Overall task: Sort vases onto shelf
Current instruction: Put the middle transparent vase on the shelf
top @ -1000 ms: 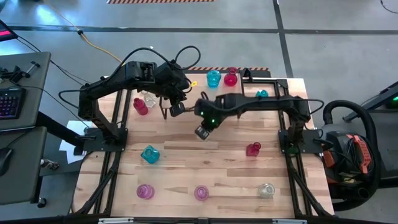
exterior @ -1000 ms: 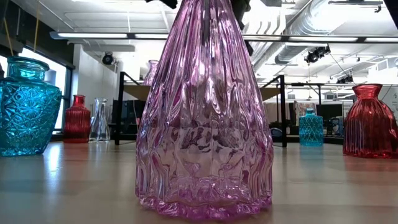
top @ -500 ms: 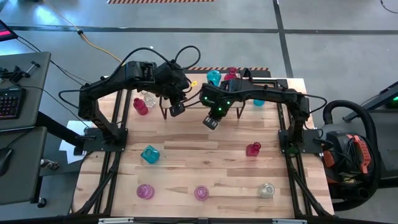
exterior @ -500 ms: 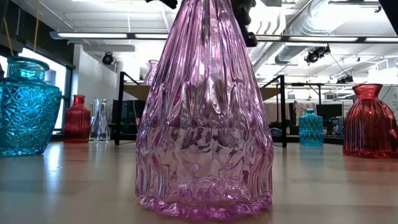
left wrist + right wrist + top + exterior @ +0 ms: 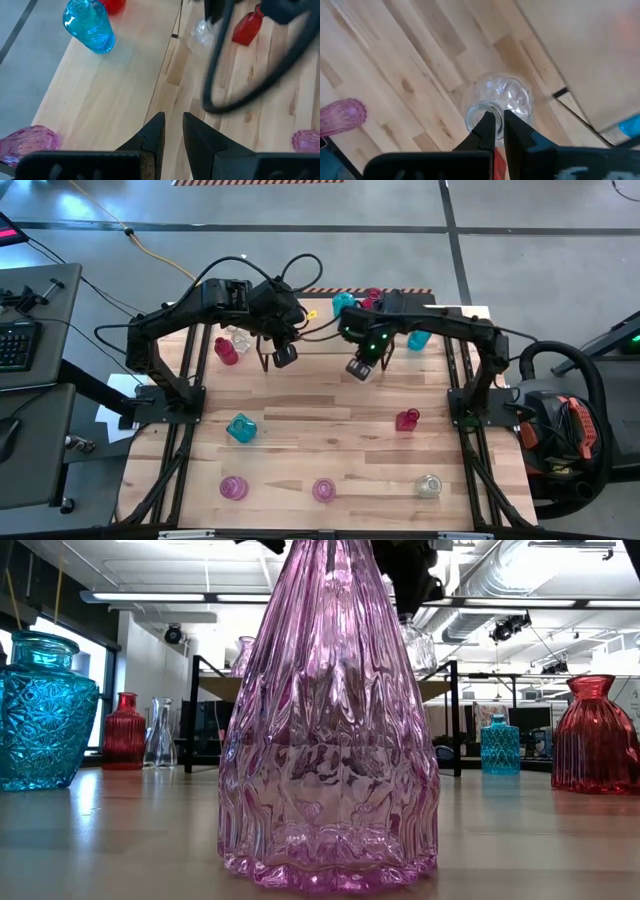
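The right gripper (image 5: 498,125) is carrying a clear vase (image 5: 512,97) toward the shelf (image 5: 590,50), so the step in hand is the transfer rather than the pick or the drop. Its fingers are pinched tight on the vase's rim, one seemingly inside the mouth and one outside, and the body is hanging straight below them, clear of the table (image 5: 300,440). The shelf's edge is lying just ahead of the fingertips and off to one side, still lower than the vase's base as far as I can judge. The next move is calling for a little more travel until the vase is hanging fully over the board, not over its edge, then a slow descent and a release only once the base is sitting flat; glass held by the rim is likely to swing. The left gripper (image 5: 284,355) is waiting just beside the right one, fingers nearly together with a slim gap and nothing between them. Compared with a second ago, the right gripper has swung from nearer the table's middle out toward the back edge, and in the low view the clear vase is now showing beside the big pink vase (image 5: 330,740), where it was hidden; the left arm has not shifted.
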Controlling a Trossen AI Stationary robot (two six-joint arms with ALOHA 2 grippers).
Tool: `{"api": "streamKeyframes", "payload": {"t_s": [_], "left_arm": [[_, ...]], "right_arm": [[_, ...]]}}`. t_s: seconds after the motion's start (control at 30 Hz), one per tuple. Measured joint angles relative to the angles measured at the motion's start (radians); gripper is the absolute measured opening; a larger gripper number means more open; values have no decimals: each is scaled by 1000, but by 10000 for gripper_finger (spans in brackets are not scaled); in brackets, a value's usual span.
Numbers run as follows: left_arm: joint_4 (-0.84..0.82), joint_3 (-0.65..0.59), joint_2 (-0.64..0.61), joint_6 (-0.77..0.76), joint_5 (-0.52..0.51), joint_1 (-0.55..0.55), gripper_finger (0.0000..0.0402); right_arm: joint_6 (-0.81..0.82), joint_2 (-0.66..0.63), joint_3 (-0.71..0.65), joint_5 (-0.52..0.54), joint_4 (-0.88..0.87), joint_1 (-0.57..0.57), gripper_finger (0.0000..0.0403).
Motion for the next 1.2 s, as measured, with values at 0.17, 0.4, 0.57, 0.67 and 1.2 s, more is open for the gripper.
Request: {"api": "streamKeyframes", "payload": {"t_s": [0.17,0.4,0.57,0.67,1.2], "left_arm": [[0,0,0,0,0,0,58],[0,0,0,0,0,0,58],[0,0,0,0,0,0,58],[0,0,0,0,0,0,58],[0,0,0,0,0,0,58]], "right_arm": [[-24,-22,0,-8,-3,-62,0],[-67,-26,0,-114,81,-133,0],[-69,-26,0,-160,180,-168,0],[-69,-26,0,-172,245,-183,0],[14,3,-1,-185,633,-253,0]]}}
